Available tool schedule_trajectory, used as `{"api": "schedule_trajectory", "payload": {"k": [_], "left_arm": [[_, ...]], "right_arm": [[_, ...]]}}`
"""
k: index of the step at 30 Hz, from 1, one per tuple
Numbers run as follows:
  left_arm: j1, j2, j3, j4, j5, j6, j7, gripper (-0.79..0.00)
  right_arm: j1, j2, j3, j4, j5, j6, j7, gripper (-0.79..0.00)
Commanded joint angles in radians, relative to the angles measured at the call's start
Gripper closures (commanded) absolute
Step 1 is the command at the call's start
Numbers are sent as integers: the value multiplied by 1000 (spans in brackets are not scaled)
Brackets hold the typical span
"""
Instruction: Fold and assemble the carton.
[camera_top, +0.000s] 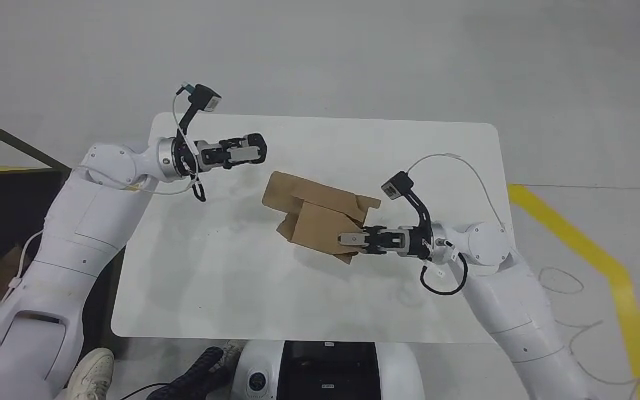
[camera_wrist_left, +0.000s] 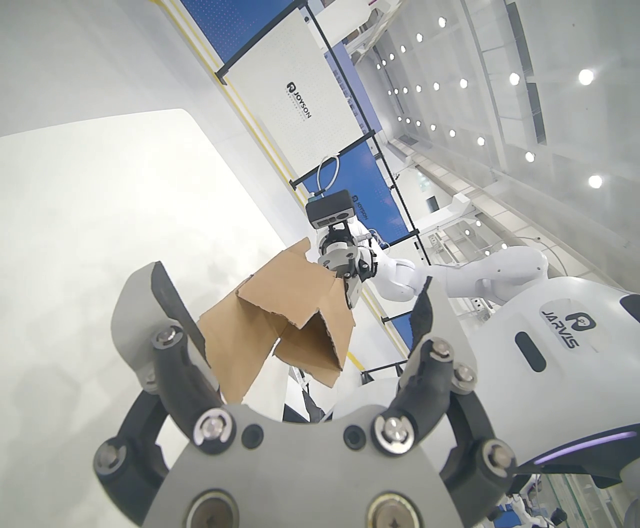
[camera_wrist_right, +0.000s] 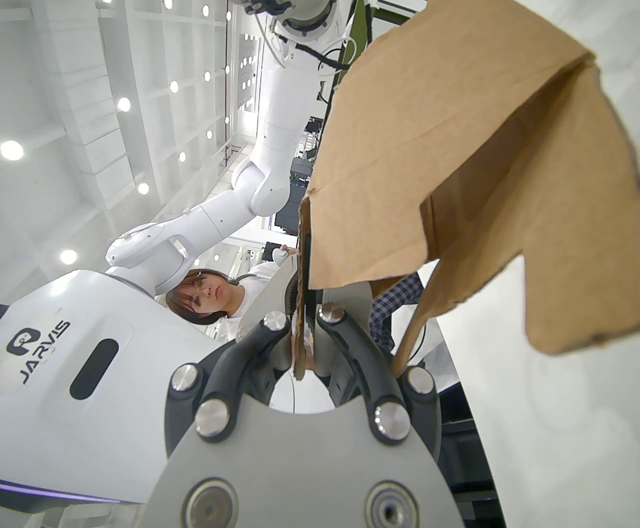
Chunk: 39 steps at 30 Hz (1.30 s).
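A brown cardboard carton (camera_top: 315, 213) is held partly unfolded above the middle of the white table (camera_top: 200, 280), its flaps sticking out. My right gripper (camera_top: 345, 240) is shut on one edge of the carton (camera_wrist_right: 435, 165), the cardboard pinched between its fingers (camera_wrist_right: 320, 327). My left gripper (camera_top: 262, 148) hovers open to the left of the carton and a little behind it, apart from it. In the left wrist view the open fingers (camera_wrist_left: 170, 305) frame the carton (camera_wrist_left: 295, 310), with the right gripper (camera_wrist_left: 348, 290) behind it.
The table under the carton is bare. A cable (camera_top: 455, 160) loops over the right side of the table. Yellow floor tape (camera_top: 570, 235) runs beyond the right table edge.
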Motion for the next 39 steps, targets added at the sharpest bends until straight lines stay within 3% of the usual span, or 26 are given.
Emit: {"api": "schedule_trajectory", "payload": {"k": [1, 9, 22, 39], "left_arm": [[14, -3, 7, -21, 4, 14, 10, -785], [40, -21, 40, -15, -82, 40, -64, -785], [56, -36, 27, 5, -183, 99, -146, -785], [23, -79, 67, 82, -229, 171, -217, -785]], "right_arm": [[8, 0, -10, 2, 4, 14, 12, 0], [40, -9, -53, 50, 57, 18, 17, 0], [55, -11, -60, 75, 20, 1, -81, 0], [119, -31, -133, 123, 57, -4, -75, 0]]}}
